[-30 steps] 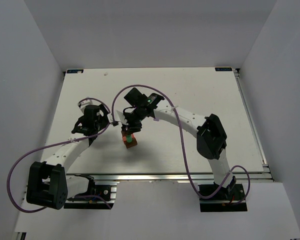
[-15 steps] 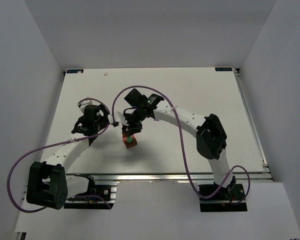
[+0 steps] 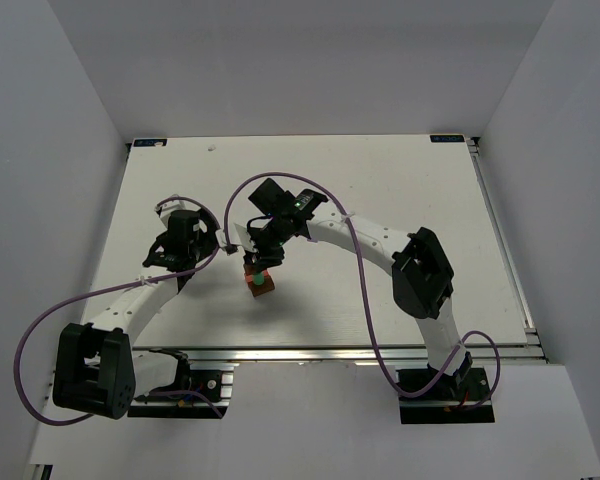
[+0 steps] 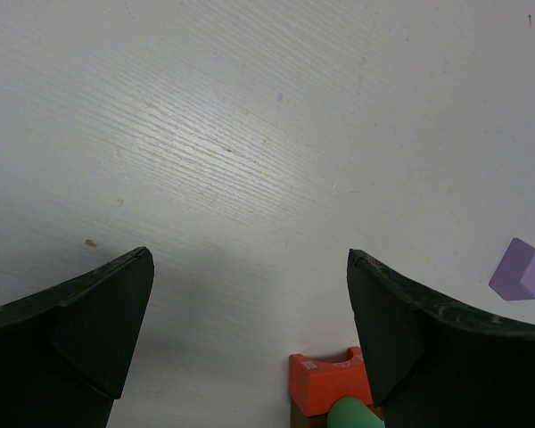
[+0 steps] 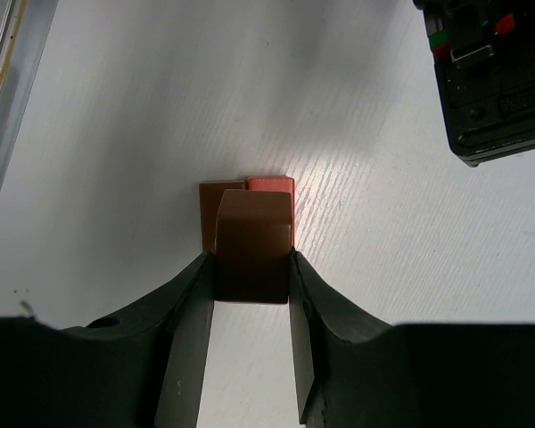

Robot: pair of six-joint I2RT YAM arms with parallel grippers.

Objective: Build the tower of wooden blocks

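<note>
Near edge: both arm bases sit on the aluminium rail (image 3: 380,352), left arm on the left.

Stack location: mid-table (image 3: 400,180), a little left of centre, just beyond the rail.

Right gripper (image 5: 251,267): clamped on a brown block (image 5: 254,245), one finger flat on each side face. The wrist view looks straight down past it.
- Under the held block are a second brown block (image 5: 216,198) and a red-orange block (image 5: 270,185), touching side by side.
- The held block overlaps both from above. Can't tell if it's seated on them or just above.
- Top view: the right gripper (image 3: 259,262) is directly over the stack, with a green spot showing at its tip.

Left gripper (image 4: 250,330): released, jaws spread wide, nothing between them, only bare table. In the top view the left gripper (image 3: 175,248) is left of the stack, apart from it.

Left wrist view, bottom edge:
- The red-orange block (image 4: 328,382) has an arch notch in its top edge.
- A green block (image 4: 352,415) is right against it, rounded and cut off by the frame.
- The lilac block (image 4: 521,269) lies alone on the table to the right, apart from the stack.

Dark grey-brown block: can't pick it out in any view.

Far half of the table: nothing to flag.
</note>
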